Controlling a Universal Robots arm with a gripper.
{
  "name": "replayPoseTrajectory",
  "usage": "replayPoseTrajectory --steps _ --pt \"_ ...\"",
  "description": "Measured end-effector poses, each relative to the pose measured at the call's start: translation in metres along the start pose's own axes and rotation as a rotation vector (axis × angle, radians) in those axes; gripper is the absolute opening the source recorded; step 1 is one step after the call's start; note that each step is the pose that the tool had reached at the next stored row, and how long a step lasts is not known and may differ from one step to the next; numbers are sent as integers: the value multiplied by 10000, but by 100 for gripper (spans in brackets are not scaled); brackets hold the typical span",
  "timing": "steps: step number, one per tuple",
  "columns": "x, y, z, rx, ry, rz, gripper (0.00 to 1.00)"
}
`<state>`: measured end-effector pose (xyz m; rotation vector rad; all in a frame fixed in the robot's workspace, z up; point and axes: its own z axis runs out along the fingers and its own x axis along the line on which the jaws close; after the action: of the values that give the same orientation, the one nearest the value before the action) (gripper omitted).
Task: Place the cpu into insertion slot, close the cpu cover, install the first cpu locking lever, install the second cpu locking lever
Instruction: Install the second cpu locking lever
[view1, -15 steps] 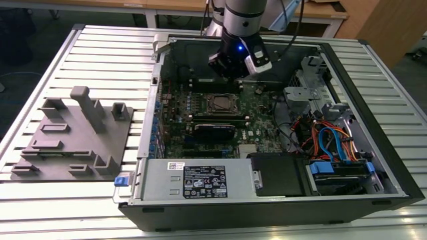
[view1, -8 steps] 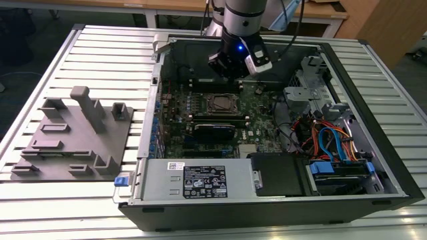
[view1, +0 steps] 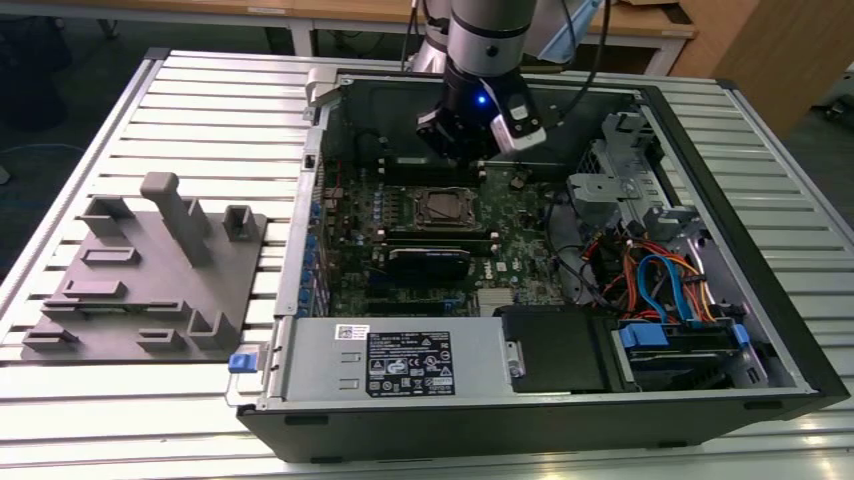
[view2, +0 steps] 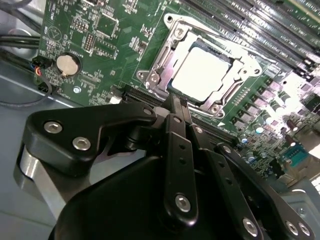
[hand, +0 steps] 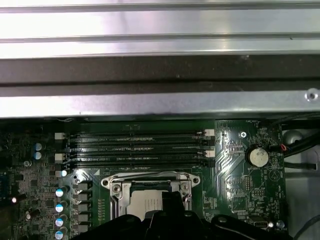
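Fingers (view2: 176, 102) pressed together, holding nothing, just short of the cpu (view2: 201, 75), seated under the cpu cover (view2: 165, 60). Cover looks thin, stiff, springy; push its edge.

There is one open computer case (view1: 747, 330) and one green motherboard (view1: 400, 225) inside it. On the board I count one cpu (view2: 200, 75), one cpu cover (view2: 165, 62) and one round coin battery (view2: 65, 63). In the first wrist view there are four long black memory slots (hand: 135, 147). One grey tray (view1: 147, 280) lies beside the case. One arm carries one gripper (view2: 175, 107).
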<state>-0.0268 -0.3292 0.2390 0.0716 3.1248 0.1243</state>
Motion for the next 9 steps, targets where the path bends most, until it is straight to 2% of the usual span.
replayPoseTrajectory --steps 3,9 --pt "-1 -22 -1 8 -1 0 11" --pt "-1 -25 -2 12 -1 0 11"
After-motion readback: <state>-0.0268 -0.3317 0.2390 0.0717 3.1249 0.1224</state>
